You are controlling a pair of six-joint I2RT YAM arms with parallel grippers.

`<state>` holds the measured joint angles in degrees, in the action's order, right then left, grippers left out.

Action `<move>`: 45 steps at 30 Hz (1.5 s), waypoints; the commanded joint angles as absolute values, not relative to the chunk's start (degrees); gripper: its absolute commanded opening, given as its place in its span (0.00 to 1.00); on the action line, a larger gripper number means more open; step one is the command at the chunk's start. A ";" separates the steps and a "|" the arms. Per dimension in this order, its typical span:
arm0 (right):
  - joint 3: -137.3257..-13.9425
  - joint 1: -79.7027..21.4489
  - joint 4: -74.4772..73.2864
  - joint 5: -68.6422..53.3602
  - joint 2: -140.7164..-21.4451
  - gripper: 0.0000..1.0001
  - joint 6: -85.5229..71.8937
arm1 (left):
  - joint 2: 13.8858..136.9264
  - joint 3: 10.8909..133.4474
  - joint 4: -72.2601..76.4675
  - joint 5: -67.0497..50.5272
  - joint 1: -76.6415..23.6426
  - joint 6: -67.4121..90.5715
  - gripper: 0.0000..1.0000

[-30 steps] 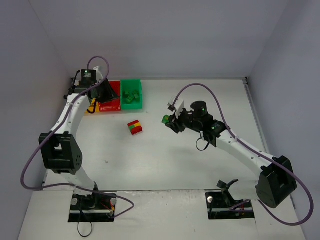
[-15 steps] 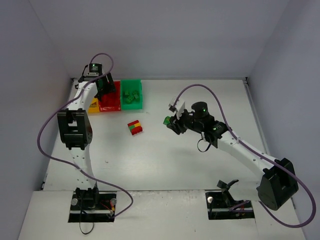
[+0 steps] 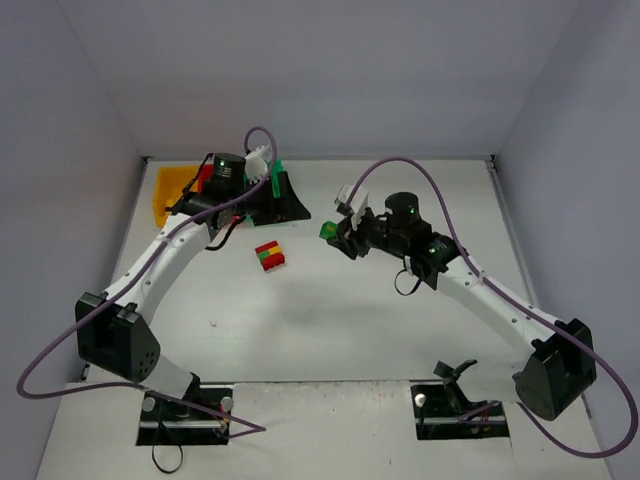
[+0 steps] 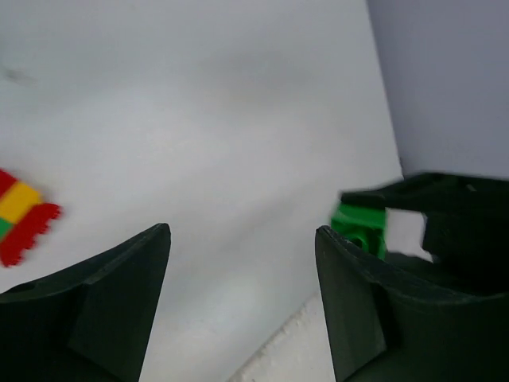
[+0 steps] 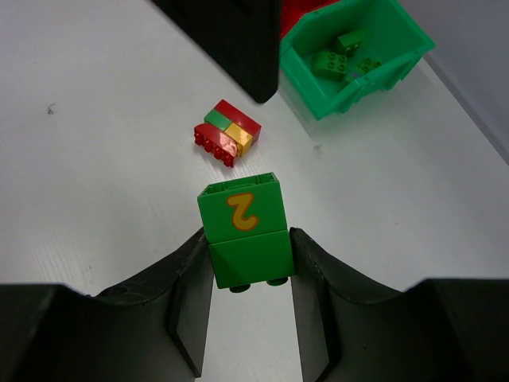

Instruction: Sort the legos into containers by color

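My right gripper [image 5: 246, 236] is shut on a green lego stack [image 5: 242, 227] with a yellow "2" on it and holds it above the table; it shows in the top view [image 3: 328, 230] too. A red, green and yellow lego clump [image 3: 268, 255] lies on the table and also shows in the right wrist view [image 5: 227, 134]. The green bin [image 5: 318, 95] holds several green legos. My left gripper [image 3: 285, 200] is open and empty [image 4: 242, 231], hovering over the green bin and hiding most of it. The yellow bin [image 3: 170, 190] is in view; the red bin [image 3: 205, 174] is mostly hidden.
The bins stand at the back left against the wall. The left gripper's black fingers [image 5: 231, 40] reach over the green bin and past its right side. White walls close in the table on three sides.
My left arm has swung right from over the red and yellow bins to over the green bin. My right gripper has moved slightly left and back with the green stack.
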<state>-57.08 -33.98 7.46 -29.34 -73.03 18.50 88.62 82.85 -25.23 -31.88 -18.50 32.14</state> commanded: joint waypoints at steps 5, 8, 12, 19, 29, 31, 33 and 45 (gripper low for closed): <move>-60.20 -34.72 9.76 -34.62 -72.42 0.00 20.04 | 78.67 78.31 -18.19 -41.39 -24.25 37.71 0.68; -60.64 -34.80 9.76 -35.94 -72.25 0.00 19.78 | 77.70 77.70 -17.32 -41.84 -24.96 37.00 0.68; -61.08 -34.89 9.67 -36.82 -71.98 0.00 19.51 | 77.69 76.82 -16.70 -43.50 -25.40 37.09 0.68; -61.17 -35.33 9.67 -37.18 -71.46 0.00 19.07 | 79.89 76.99 -16.09 -44.03 -27.24 37.53 0.68; -61.17 -35.60 9.67 -36.74 -71.45 0.01 18.90 | 82.18 78.40 -15.38 -44.91 -28.30 37.79 0.55; -61.35 -35.60 9.76 -36.74 -71.63 0.01 18.90 | 82.44 78.22 -15.29 -45.35 -28.30 38.05 0.44; -61.17 -35.60 9.75 -36.48 -71.63 0.01 18.98 | 82.53 77.96 -14.86 -45.70 -28.30 38.23 0.29; -54.23 -35.51 7.74 -32.17 -68.56 0.01 19.95 | 84.81 84.46 -24.17 -48.51 -23.92 33.14 0.00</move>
<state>-55.79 -35.51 6.52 -33.56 -71.44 19.77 85.84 80.05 -23.83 -46.35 -27.09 36.45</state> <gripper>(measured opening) 0.345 0.261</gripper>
